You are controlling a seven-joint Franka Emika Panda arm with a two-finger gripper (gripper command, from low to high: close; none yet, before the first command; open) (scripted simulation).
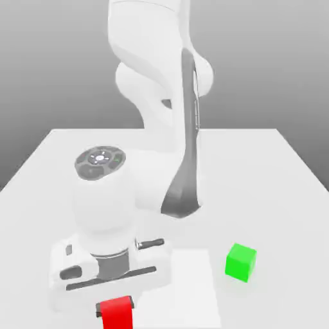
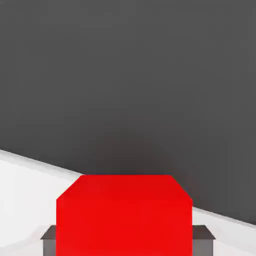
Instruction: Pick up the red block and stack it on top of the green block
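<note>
The red block (image 1: 117, 312) is near the table's front edge, on the exterior view's left. My gripper (image 1: 116, 310) points straight down over it and is shut on it, with a dark finger pressed against each side. In the hand view the red block (image 2: 124, 215) sits between the two grey fingertips (image 2: 49, 239) of the gripper (image 2: 125, 240). I cannot tell whether it still rests on the table. The green block (image 1: 241, 261) stands by itself on the table, off to the exterior view's right of the gripper and a little farther back.
The white table (image 1: 270, 193) stretches back behind both blocks, and its front edge lies close to the red block. The arm's white links (image 1: 160, 96) rise behind the hand, over the middle of the table.
</note>
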